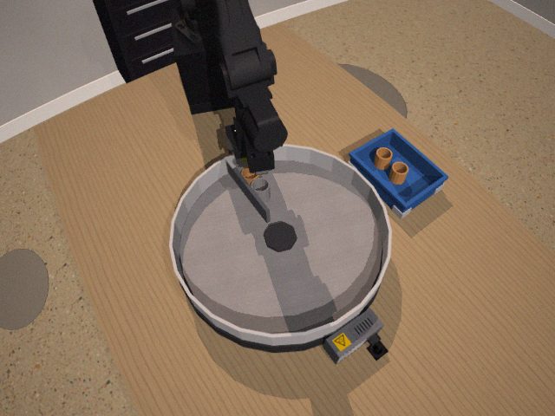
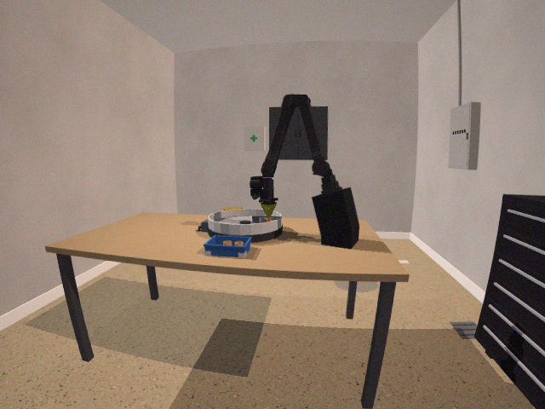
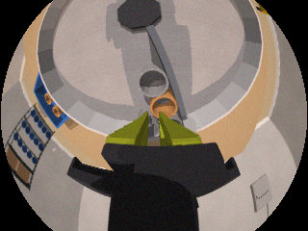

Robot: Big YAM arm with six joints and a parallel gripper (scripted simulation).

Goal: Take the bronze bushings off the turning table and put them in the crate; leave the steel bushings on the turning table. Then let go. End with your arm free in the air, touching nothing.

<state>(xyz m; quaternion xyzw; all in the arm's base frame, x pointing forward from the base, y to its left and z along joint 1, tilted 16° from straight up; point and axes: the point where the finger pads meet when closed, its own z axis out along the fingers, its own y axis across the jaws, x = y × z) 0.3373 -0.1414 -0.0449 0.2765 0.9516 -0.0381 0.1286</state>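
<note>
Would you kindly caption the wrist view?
Yellow-green jaws poised above a bronze bushing beside a steel bushing on the grey turntable.
</note>
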